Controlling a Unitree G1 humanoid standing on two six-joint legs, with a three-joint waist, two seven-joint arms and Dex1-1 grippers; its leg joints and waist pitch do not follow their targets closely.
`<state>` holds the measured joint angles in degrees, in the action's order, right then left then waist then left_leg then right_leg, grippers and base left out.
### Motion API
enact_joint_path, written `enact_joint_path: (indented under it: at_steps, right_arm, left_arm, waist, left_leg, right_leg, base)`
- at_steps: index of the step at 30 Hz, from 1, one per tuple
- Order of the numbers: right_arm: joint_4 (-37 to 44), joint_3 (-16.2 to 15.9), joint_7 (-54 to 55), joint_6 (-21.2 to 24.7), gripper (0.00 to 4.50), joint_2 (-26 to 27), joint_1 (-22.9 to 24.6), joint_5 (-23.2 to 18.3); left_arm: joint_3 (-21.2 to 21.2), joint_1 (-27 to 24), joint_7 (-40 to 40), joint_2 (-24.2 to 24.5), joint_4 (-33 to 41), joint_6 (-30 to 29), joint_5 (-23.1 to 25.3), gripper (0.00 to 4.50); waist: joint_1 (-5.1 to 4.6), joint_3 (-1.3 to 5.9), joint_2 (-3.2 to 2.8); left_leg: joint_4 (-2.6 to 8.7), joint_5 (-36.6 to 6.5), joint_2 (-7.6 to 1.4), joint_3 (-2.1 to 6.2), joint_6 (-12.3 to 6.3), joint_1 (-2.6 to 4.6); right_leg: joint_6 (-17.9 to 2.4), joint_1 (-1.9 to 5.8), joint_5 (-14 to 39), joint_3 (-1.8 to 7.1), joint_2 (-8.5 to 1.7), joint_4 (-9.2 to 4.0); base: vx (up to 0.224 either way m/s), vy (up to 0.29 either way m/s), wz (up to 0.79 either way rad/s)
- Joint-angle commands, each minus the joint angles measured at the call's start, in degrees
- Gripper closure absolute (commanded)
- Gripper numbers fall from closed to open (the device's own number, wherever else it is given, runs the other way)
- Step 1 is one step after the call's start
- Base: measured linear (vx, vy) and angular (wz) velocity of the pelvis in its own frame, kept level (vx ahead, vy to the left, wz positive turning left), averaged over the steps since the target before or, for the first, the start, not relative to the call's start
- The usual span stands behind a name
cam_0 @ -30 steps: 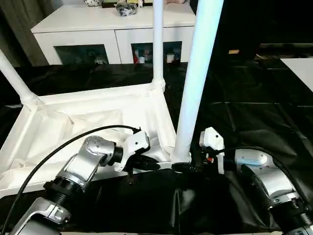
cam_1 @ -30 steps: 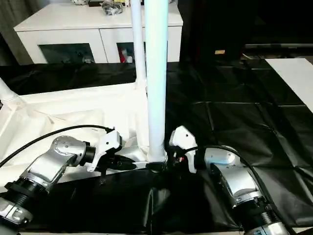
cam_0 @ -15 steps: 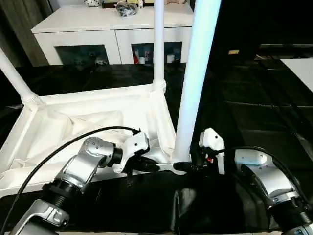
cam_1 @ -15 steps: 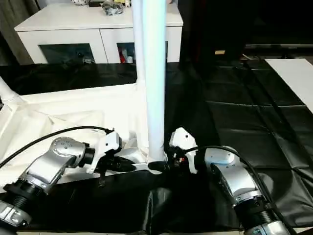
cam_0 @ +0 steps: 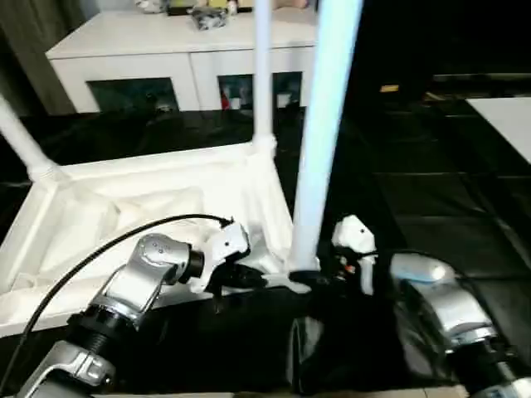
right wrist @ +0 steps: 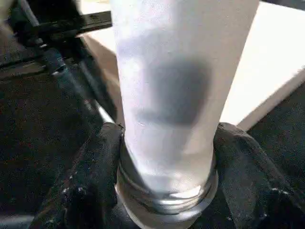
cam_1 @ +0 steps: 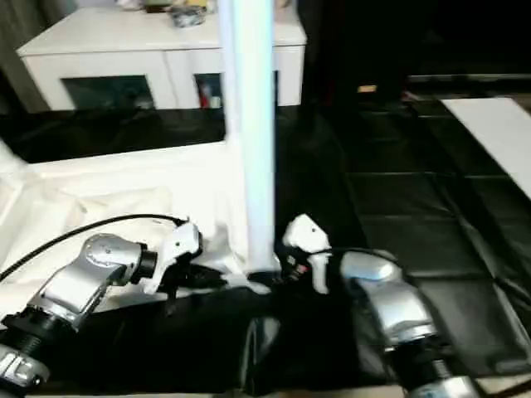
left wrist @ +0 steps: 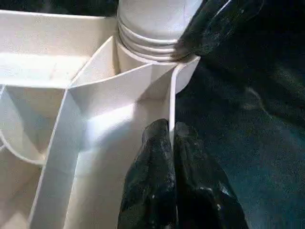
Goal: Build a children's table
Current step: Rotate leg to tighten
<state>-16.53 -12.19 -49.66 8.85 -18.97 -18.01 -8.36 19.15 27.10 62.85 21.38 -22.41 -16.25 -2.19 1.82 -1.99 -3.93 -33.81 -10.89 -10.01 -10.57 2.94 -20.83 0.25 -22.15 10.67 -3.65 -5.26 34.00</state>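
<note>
The white tabletop (cam_0: 158,170) lies upside down on a black sheet, ribs up. Two legs stand in its far corner sockets, one on the left (cam_0: 23,141) and one on the right (cam_0: 262,79). A third leg (cam_0: 322,124) stands upright in the near right socket (left wrist: 152,45). My right gripper (cam_0: 309,280) is shut on this leg's base, one finger (right wrist: 97,162) pressed to each side of the tube (right wrist: 167,90). My left gripper (cam_0: 255,279) is just left of that socket, shut on the tabletop's thin rim wall (left wrist: 171,100), which runs between its fingertips (left wrist: 157,136).
A white glass-door cabinet (cam_0: 191,50) stands behind the tabletop. Black sheeting (cam_0: 415,191) covers the floor to the right. A white board (cam_0: 508,116) shows at the right edge. My left arm's black cable (cam_0: 108,249) arcs over the tabletop.
My right gripper's fingers have closed in on the base of the near right leg. The left gripper has kept its hold. The whole picture has shifted slightly.
</note>
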Motion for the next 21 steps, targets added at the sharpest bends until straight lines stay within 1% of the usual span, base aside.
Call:
enact_joint_path:
  at_steps: [1, 2, 3, 4, 5, 6, 7, 8, 9, 10, 11, 12, 13, 14, 15, 16, 17, 18, 19, 20, 21]
  right_arm:
    - [-3.1, 1.8, 12.4, 3.4, 1.91, 3.7, -0.9, 3.8]
    - [-3.4, 2.3, 15.5, 4.0, 1.91, 4.9, -0.9, 4.4]
    - [-4.0, 3.5, 20.9, 5.4, 1.91, 7.1, -1.0, 5.2]
    - [-4.3, 4.2, 23.7, 6.3, 1.92, 8.3, -1.0, 5.4]
    - [-6.2, 5.8, 31.0, 7.2, 1.92, 11.0, -1.4, 6.5]
    - [-6.4, 6.0, 32.0, 7.4, 1.92, 11.4, -1.4, 6.6]
    - [-7.9, 6.0, 36.8, 7.0, 1.92, 12.9, -1.9, 8.4]
    - [-9.0, 6.3, 40.2, 6.5, 1.92, 14.6, -2.4, 9.1]
    - [-9.6, 6.3, 42.3, 6.4, 1.92, 16.0, -2.8, 9.5]
    - [-9.6, 6.3, 42.3, 6.4, 1.92, 16.0, -2.8, 9.5]
    - [-9.9, 6.3, 43.9, 6.4, 1.92, 17.1, -3.2, 10.0]
    - [-10.1, 6.2, 44.1, 5.9, 1.92, 18.1, -3.4, 10.0]
    - [-10.0, 6.2, 44.6, 5.4, 1.92, 18.8, -3.4, 10.3]
    - [-9.9, 6.6, 45.1, 4.7, 1.58, 19.4, -3.4, 9.9]
    - [-9.6, 7.1, 45.3, 4.2, 1.37, 19.6, -3.3, 9.4]
    - [-9.5, 7.3, 45.6, 3.9, 1.23, 19.5, -3.3, 9.3]
    - [-9.4, 7.4, 45.9, 3.7, 1.23, 19.4, -3.3, 9.3]
    - [-8.7, 8.0, 45.9, 3.2, 1.15, 19.0, -3.2, 8.9]
    - [-7.9, 8.5, 46.1, 2.6, 1.02, 18.6, -3.0, 8.8]
    - [-7.2, 8.7, 46.2, 2.3, 0.90, 18.2, -2.8, 8.9]
    - [-6.2, 8.8, 46.1, 1.9, 0.90, 17.8, -2.6, 9.0]
  left_arm:
    - [0.3, 1.5, -6.9, -4.0, -4.4, -1.4, 1.5, 4.50]
    - [-0.1, 2.2, -9.0, -5.0, -5.5, -1.7, 1.8, 4.50]
    - [-0.8, 3.5, -13.0, -6.9, -7.6, -2.2, 2.5, 4.50]
    - [-1.3, 4.1, -15.3, -8.0, -8.8, -2.6, 2.8, 4.50]
    - [-3.0, 5.9, -21.7, -10.8, -11.9, -4.1, 3.2, 4.50]
    - [-3.3, 6.1, -22.5, -11.2, -12.3, -4.3, 3.3, 4.50]
    - [-4.4, 7.5, -26.5, -13.2, -14.9, -4.0, 3.5, 4.50]
    - [-5.2, 8.8, -29.9, -14.9, -17.4, -3.1, 3.7, 4.50]
    - [-5.5, 10.0, -32.4, -16.1, -19.6, -1.7, 4.0, 4.50]
    - [-5.5, 10.0, -32.4, -16.1, -19.6, -1.7, 4.0, 4.50]
    - [-5.6, 11.0, -33.9, -17.0, -21.5, -0.3, 4.4, 4.50]
    - [-5.8, 11.8, -34.6, -17.8, -22.9, 1.2, 4.5, 4.50]
    - [-5.3, 12.6, -34.5, -18.2, -24.1, 3.1, 5.1, 4.50]
    - [-4.9, 13.1, -34.2, -18.5, -25.1, 4.5, 5.5, 4.50]
    - [-4.7, 13.5, -33.4, -18.6, -25.7, 5.3, 5.6, 4.50]
    - [-4.5, 13.6, -33.1, -18.6, -25.9, 5.8, 5.6, 4.50]
    - [-4.3, 13.8, -32.7, -18.6, -26.1, 6.3, 5.7, 4.50]
    - [-3.9, 14.0, -31.6, -18.4, -26.3, 6.9, 5.8, 4.50]
    - [-3.5, 14.4, -30.8, -18.3, -27.1, 8.1, 5.9, 4.50]
    - [-3.2, 14.6, -30.4, -18.2, -27.6, 9.0, 6.1, 4.50]
    - [-2.9, 14.9, -30.1, -18.0, -28.2, 10.0, 6.4, 4.50]
  waist:
    - [-0.28, 2.22, 0.76]
    - [-0.47, 2.21, 0.63]
    - [-0.70, 2.11, 0.72]
    - [-0.75, 2.13, 0.73]
    - [-1.05, 2.10, 0.64]
    - [-1.22, 2.00, 0.74]
    - [-1.42, 2.11, 0.77]
    - [-1.47, 2.16, 0.64]
    - [-1.90, 2.13, 0.80]
    - [-1.94, 2.18, 0.90]
    - [-1.75, 2.22, 0.88]
    - [-1.73, 2.25, 0.92]
    - [-1.62, 2.30, 0.85]
    - [-1.67, 2.14, 0.84]
    - [-1.53, 2.19, 0.56]
    - [-1.54, 2.18, 0.34]
    - [-1.57, 2.10, 0.54]
    - [-1.59, 2.03, 0.32]
    - [-1.94, 1.95, 0.23]
    - [-2.05, 1.97, -0.32]
    - [-2.38, 1.98, 0.03]
  left_leg:
    - [4.76, -20.4, -2.63, 1.39, -0.70, 0.63]
    - [4.78, -20.7, -2.55, 1.38, -0.31, 0.58]
    - [4.91, -21.4, -2.45, 1.57, 0.81, 0.72]
    - [4.92, -22.2, -2.39, 1.73, 1.07, 0.77]
    - [4.95, -23.1, -2.24, 1.83, 1.31, 0.79]
    - [4.94, -23.7, -2.22, 1.85, 1.52, 0.94]
    - [4.94, -24.5, -2.18, 2.07, 1.53, 1.08]
    - [4.85, -24.5, -2.07, 2.01, 1.38, 1.18]
    - [4.95, -25.2, -1.95, 2.10, 0.65, 1.08]
    - [4.98, -24.9, -1.87, 2.09, 0.27, 0.95]
    - [4.97, -24.1, -1.85, 1.97, -0.52, 0.94]
    - [4.86, -24.0, -1.77, 1.87, -0.78, 1.09]
    - [4.88, -24.0, -1.89, 1.89, -0.99, 1.18]
    - [4.96, -24.0, -1.84, 1.91, -1.32, 0.91]
    - [4.98, -24.4, -1.82, 1.89, -1.35, 1.10]
    - [4.97, -24.8, -1.88, 1.91, -1.26, 1.19]
    - [5.01, -25.5, -1.89, 1.97, -1.27, 1.19]
    - [5.07, -25.6, -1.81, 2.03, -1.31, 1.01]
    - [5.29, -26.1, -1.78, 2.29, -1.17, 0.45]
    - [5.38, -26.4, -1.79, 2.54, -0.96, 0.35]
    - [5.42, -27.0, -1.79, 2.68, -0.87, 0.13]
  right_leg:
    - [-10.5, 1.55, 24.7, 2.26, -3.07, -5.17]
    - [-10.2, 1.37, 25.2, 2.28, -2.99, -5.17]
    - [-8.9, 1.24, 27.4, 2.20, -3.03, -5.49]
    - [-8.5, 1.26, 28.5, 2.07, -3.15, -5.55]
    - [-7.5, 1.16, 30.3, 1.94, -3.13, -5.80]
    - [-7.1, 1.05, 31.0, 1.86, -3.08, -6.03]
    - [-6.5, 0.94, 32.0, 1.76, -3.17, -6.34]
    - [-6.4, 0.83, 31.8, 1.72, -3.14, -6.49]
    - [-6.3, 0.96, 31.5, 1.52, -3.08, -6.74]
    - [-6.0, 1.10, 31.4, 1.46, -3.08, -6.86]
    - [-5.8, 0.91, 31.1, 1.64, -3.10, -7.04]
    - [-5.7, 0.68, 31.3, 1.67, -3.08, -7.20]
    - [-5.9, 0.69, 31.1, 1.73, -3.17, -7.11]
    - [-5.7, 0.73, 31.4, 1.70, -3.10, -7.26]
    - [-5.3, 0.56, 31.8, 1.69, -3.13, -7.35]
    - [-5.3, 0.52, 32.0, 1.71, -3.13, -7.35]
    - [-5.1, 0.51, 32.8, 1.59, -3.16, -7.46]
    - [-4.9, 0.62, 33.2, 1.54, -3.18, -7.47]
    - [-4.2, 0.98, 34.0, 1.33, -3.23, -7.48]
    - [-3.9, 1.16, 34.3, 1.21, -3.27, -7.35]
    - [-3.5, 1.28, 34.5, 1.01, -3.23, -7.48]
  base:
    - [0.000, 0.000, 0.00]
    - [0.000, 0.000, 0.00]
    - [0.000, 0.000, 0.00]
    - [-0.053, 0.005, -0.04]
    - [0.000, 0.000, 0.00]
    - [0.000, 0.000, 0.00]
    - [0.000, 0.000, 0.00]
    - [0.000, 0.000, 0.00]
    - [0.000, 0.000, 0.00]
    - [0.000, 0.000, 0.00]
    - [0.000, 0.000, 0.00]
    - [0.000, 0.000, 0.00]
    - [0.000, 0.000, 0.00]
    - [0.000, 0.000, 0.00]
    - [0.000, 0.000, 0.00]
    - [0.000, 0.000, 0.00]
    - [0.000, 0.000, 0.00]
    - [0.000, 0.000, 0.00]
    - [0.000, 0.000, 0.00]
    - [0.000, 0.000, 0.00]
    - [0.000, 0.000, 0.00]
